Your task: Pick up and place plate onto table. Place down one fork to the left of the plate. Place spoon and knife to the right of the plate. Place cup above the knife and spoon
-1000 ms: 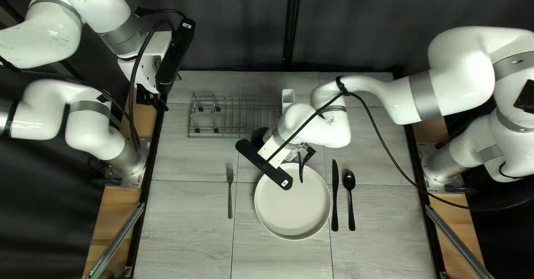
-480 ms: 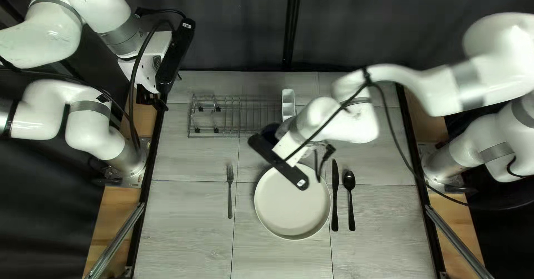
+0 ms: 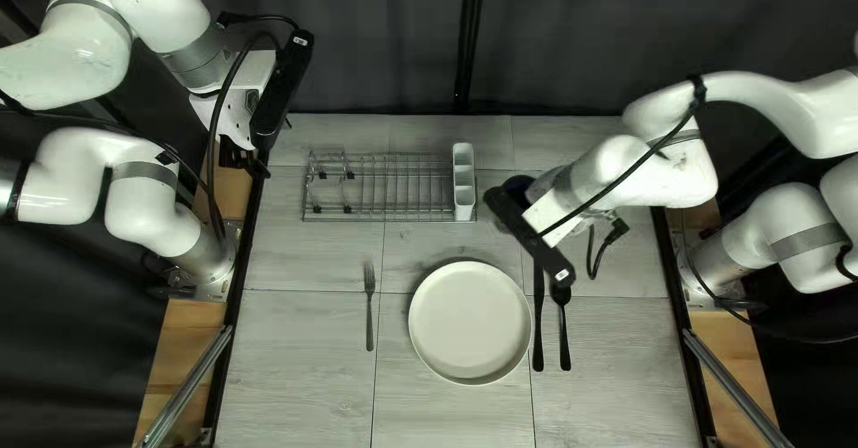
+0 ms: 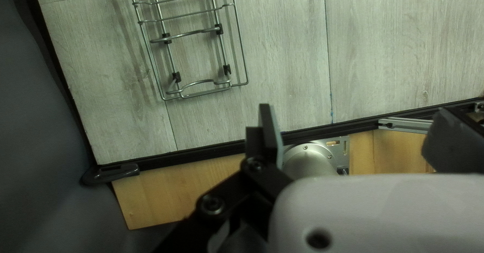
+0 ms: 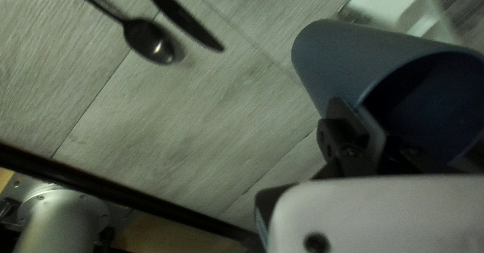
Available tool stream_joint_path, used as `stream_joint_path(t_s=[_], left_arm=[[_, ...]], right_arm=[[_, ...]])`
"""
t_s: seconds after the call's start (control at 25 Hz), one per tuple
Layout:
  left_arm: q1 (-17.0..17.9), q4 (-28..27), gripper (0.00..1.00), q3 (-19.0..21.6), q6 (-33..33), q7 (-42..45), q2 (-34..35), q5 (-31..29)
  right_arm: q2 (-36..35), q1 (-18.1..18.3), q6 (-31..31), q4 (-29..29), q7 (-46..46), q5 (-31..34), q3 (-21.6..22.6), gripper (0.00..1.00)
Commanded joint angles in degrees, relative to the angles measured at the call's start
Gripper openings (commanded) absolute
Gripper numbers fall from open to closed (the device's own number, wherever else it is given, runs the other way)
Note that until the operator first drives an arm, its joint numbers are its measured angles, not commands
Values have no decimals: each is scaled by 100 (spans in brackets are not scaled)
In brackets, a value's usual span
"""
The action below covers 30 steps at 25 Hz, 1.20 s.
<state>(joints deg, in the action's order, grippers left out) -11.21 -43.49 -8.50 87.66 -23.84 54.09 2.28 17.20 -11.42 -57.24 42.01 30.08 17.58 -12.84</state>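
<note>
Blue cup (image 5: 353, 56) (dark inside) in the right pincer (image 3: 545, 214).

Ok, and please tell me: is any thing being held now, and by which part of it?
The right tool holds the blue cup by its wall, at the rim. The left tool is open, with nothing in it.

Here's the right arm (image 3: 760, 113), arched inward, its white wrist (image 3: 666, 171) just behind the right claw (image 3: 552, 217). That claw angles down at the table, two fingers (image 5: 373, 139) pinched close, gripping firmly! Across from it, the left arm (image 3: 76, 64) is bent, raised above its own base; forearm behind the left claw (image 3: 239, 157), fingers (image 4: 274, 137) spread wide, aimed downward.
</note>
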Motion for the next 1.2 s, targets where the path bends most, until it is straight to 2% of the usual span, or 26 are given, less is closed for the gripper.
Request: stream_joint_path(t_s=[0.04,0.36,0.6,0.64,0.68,0.88,1.04,1.2], left_arm=[[0,0,100,0,0,0,0,0],[0,0,100,0,0,0,0,0],[0,0,100,0,0,0,0,0],[0,0,100,0,0,0,0,0],[0,0,100,0,0,0,0,0],[0,0,100,0,0,0,0,0],[0,0,100,0,0,0,0,0],[0,0,100,0,0,0,0,0]], right_arm=[[-62,82,240,-197,152,-104,-192,0],[-218,92,639,-482,91,-220,-265,0],[-370,81,746,-414,191,-336,-328,0],[-320,85,752,-444,191,-342,-330,36],[-226,95,721,-474,173,-330,-324,100],[303,171,357,-473,-15,-220,-217,100],[686,207,-270,-202,-271,-219,-37,100],[681,136,-703,131,-605,-396,147,100]])
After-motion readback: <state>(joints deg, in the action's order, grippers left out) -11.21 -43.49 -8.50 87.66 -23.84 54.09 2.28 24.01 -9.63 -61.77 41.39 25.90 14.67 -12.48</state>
